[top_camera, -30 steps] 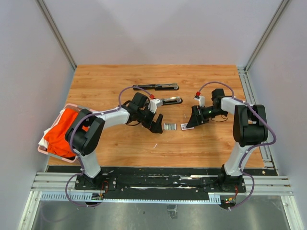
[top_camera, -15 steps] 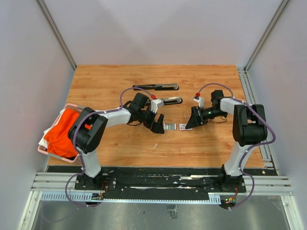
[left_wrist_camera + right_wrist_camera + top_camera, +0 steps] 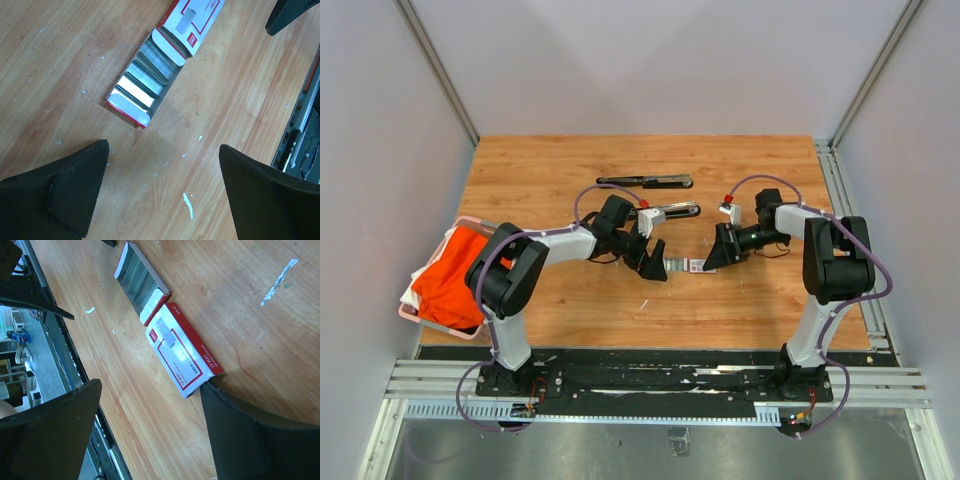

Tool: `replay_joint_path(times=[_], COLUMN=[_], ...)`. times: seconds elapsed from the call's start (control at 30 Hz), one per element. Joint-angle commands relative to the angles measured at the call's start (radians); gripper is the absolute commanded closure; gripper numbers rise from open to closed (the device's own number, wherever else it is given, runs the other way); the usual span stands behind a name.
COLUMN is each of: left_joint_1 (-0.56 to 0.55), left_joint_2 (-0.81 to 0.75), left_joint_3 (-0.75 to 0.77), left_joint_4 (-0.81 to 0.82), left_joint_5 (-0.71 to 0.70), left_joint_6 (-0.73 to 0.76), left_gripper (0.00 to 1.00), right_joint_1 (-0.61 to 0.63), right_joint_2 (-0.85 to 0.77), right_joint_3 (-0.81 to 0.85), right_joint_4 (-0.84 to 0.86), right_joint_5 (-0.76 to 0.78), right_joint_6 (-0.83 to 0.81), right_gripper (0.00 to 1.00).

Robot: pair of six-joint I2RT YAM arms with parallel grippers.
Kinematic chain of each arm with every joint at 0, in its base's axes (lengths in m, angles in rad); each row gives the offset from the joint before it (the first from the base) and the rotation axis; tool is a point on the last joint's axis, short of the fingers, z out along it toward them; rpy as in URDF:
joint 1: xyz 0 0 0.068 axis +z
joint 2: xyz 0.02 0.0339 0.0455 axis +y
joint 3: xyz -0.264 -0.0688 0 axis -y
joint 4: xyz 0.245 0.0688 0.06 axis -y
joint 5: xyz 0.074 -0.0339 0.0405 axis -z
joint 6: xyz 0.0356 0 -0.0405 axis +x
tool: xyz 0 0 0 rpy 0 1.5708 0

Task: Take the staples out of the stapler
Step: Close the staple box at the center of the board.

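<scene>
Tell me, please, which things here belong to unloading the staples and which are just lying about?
Job in hand: silvery stapler, staples in their tray, white-and-red box.
Lying about: black stapler farther back, orange cloth.

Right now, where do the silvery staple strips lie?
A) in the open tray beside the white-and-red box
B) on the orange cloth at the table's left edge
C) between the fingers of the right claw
A: the staples lie in rows inside the open tray, next to the box.
</scene>
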Motion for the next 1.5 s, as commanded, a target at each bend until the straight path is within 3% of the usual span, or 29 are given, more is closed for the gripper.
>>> replay_joint_path(times=[0.0, 0.93, 1.47], left_joint_1=[-0.012, -0.023, -0.004], left_joint_2=[0.027, 0.037, 0.026], left_joint_3=[0.015, -0.011, 0.03], left_joint_4=[0.003, 0.021, -0.025], left_joint_5=[0.023, 0.059, 0.02], left_joint_6=[-0.009, -0.017, 0.007], left_gripper=[0.03, 0.04, 0.02], right_joint_1=[0.018, 0.01, -0.008], right_joint_2=[0.017, 0.008, 0.023], right_joint_3=[-0.014, -0.094, -0.062], right_joint_4=[0.005, 0.135, 0.129], right_joint_5=[-0.014, -0.044, -0.036], right_joint_6=[0.01, 0.157, 0.147], right_gripper=[0.18, 0.17, 0.18])
